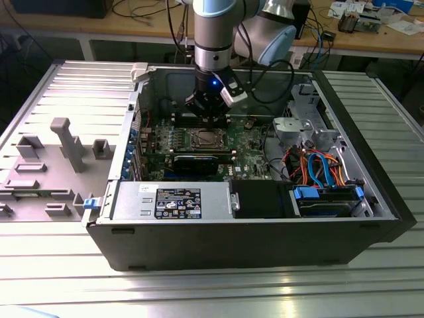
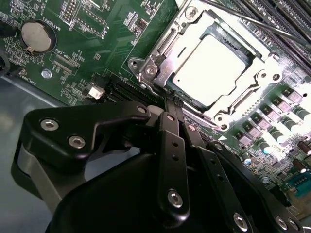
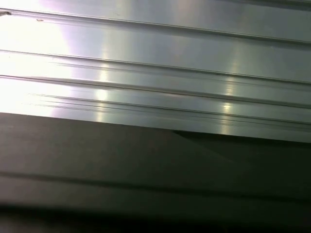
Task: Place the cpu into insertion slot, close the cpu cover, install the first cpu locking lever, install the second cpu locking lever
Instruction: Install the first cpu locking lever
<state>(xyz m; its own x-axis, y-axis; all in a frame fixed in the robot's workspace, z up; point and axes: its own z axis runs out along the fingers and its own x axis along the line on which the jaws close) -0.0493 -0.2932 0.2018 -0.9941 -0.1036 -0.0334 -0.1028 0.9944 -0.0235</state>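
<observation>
The cpu (image 2: pixel 214 68), a pale silvery square, lies in the insertion slot (image 1: pixel 207 139) on the green board inside the open computer case. The cpu cover (image 2: pixel 160 46), a silvery frame, lies flat around the chip's face. A thin metal lever rod (image 2: pixel 252 22) runs along the far side of the socket. My gripper (image 2: pixel 172 99) has its black fingers pressed together, with the tips at the socket's near edge. I cannot tell whether they touch it. In the exterior view the gripper (image 1: pixel 211 122) hangs just above the back edge of the socket.
Long black memory slots (image 2: pixel 286 14) flank the socket. A black expansion card (image 1: pixel 195 162) lies in front of it, and a grey power-supply box (image 1: pixel 172 202) sits at the case front. Coloured cables (image 1: pixel 318 165) fill the exterior view's right. The ribbed metal table (image 3: pixel 155 63) surrounds the case.
</observation>
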